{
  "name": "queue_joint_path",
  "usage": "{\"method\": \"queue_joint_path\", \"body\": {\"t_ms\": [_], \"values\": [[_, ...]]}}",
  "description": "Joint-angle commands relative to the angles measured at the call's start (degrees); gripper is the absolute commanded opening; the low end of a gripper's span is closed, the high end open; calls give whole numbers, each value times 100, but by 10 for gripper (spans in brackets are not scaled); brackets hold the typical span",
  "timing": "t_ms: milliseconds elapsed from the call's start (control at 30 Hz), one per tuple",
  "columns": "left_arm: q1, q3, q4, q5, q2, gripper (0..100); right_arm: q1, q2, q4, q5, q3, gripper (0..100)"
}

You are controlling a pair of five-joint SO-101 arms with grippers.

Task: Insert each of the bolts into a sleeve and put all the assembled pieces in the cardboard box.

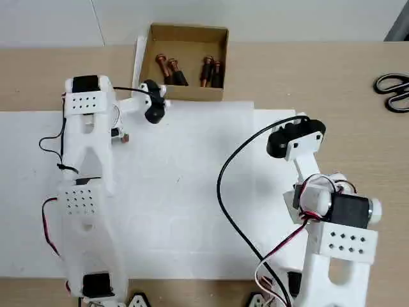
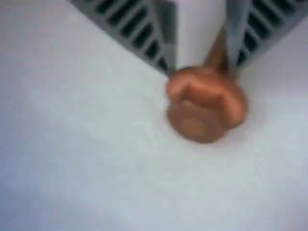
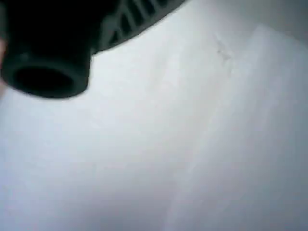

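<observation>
High view: the left arm (image 1: 86, 160) extends along the left side of the white sheet (image 1: 192, 204), wrist turned toward the cardboard box (image 1: 188, 29). The left gripper (image 1: 120, 134) points down at a copper bolt (image 1: 125, 137). The box holds four assembled pieces (image 1: 169, 69). The right arm (image 1: 335, 236) is folded back, with the right gripper (image 1: 291, 135) over the sheet.

Left wrist view: the bolt lies with its head toward the camera on the sheet in the gripper; whether it is grasped cannot be told.

Right wrist view: the fingers (image 3: 139, 19) are clamped on a black sleeve (image 3: 45, 72) above the sheet.
</observation>
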Motion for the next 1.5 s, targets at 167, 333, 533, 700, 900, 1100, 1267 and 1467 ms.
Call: {"method": "queue_joint_path", "body": {"t_ms": [167,333,533,700,900,1100,1267,1467], "values": [[-44,409,-176,-431,-53,44,57,-119,13,-53,-62,4],[-35,673,-510,-413,-53,55,57,-119,22,-44,-62,4],[-35,541,-545,-422,220,136,57,-119,22,-44,-62,4],[-18,-66,-167,-422,484,131,57,-119,22,-44,-62,4],[-9,-558,149,-413,721,4,57,-119,22,-44,-62,4],[-9,-611,149,-299,686,6,57,-119,22,-44,-70,4],[44,-664,158,97,185,6,57,-119,40,-62,-220,4],[211,-646,158,571,-905,6,31,-119,409,-53,-782,4]]}}
